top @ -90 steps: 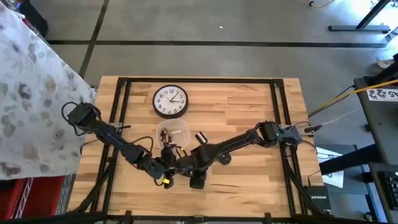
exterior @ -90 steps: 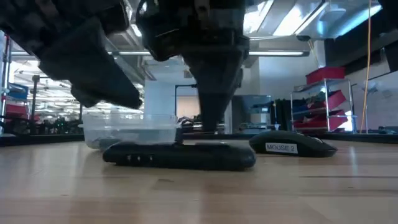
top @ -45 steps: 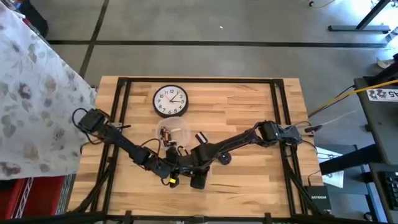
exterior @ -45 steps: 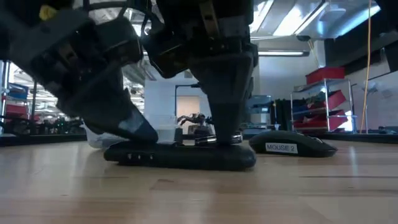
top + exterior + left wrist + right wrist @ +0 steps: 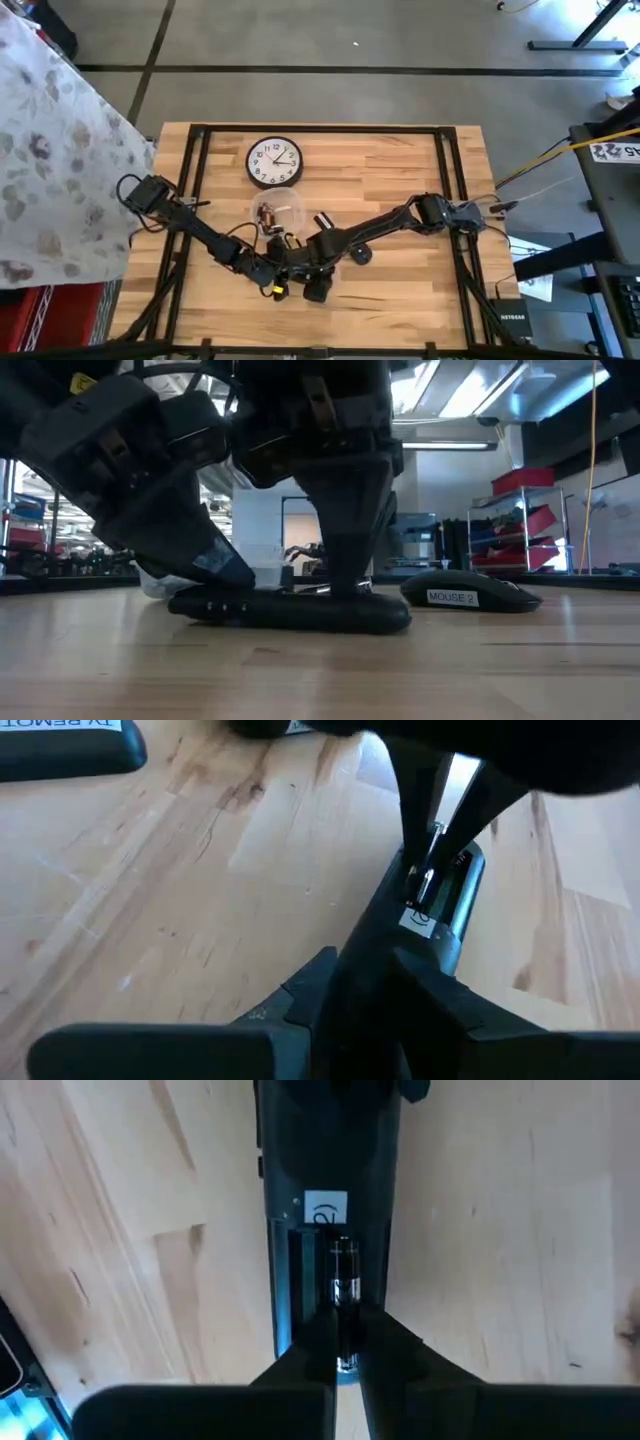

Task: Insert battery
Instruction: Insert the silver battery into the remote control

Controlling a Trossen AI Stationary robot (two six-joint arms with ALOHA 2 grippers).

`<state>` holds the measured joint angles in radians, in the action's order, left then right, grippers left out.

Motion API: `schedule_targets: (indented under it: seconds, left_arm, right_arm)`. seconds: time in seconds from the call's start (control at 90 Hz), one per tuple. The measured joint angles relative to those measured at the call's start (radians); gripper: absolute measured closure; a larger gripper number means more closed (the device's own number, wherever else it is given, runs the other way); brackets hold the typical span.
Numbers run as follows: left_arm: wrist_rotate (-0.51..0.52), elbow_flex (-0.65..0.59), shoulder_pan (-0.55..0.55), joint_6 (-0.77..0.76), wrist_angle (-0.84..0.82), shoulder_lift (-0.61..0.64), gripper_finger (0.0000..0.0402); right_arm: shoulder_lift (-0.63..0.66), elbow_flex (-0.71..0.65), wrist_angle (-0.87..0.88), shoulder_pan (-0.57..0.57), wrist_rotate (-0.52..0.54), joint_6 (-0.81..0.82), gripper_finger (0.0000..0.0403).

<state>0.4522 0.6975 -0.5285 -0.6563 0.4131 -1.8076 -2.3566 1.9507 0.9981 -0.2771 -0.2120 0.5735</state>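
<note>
Gripping the battery (image 5: 343,1295), my right claw (image 5: 345,1342) holds it narrow-jawed in the remote (image 5: 330,1170) bay. My left claw (image 5: 365,975) clamps the remote's end on the table (image 5: 400,170).

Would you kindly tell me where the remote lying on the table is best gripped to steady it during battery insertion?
Probably across the narrow sides of the remote, on its closed end, coming from above: it lies flat, and the right gripper with the battery occupies the open bay.
</note>
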Motion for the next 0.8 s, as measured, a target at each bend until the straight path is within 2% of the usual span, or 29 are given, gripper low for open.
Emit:
schedule_targets:
  seconds: [0.544,0.8]
  left_arm:
    - [-0.005,0.000,-0.002,0.003,-0.013,-0.002,0.0326]
    - [0.003,0.000,-0.002,0.004,-0.017,-0.002,0.0326]
  right_arm:
    - [0.004,-0.061,-0.079,0.000,0.071,0.071,0.0402]
    - [-0.002,-0.007,-0.022,-0.019,0.105,0.081,0.0402]
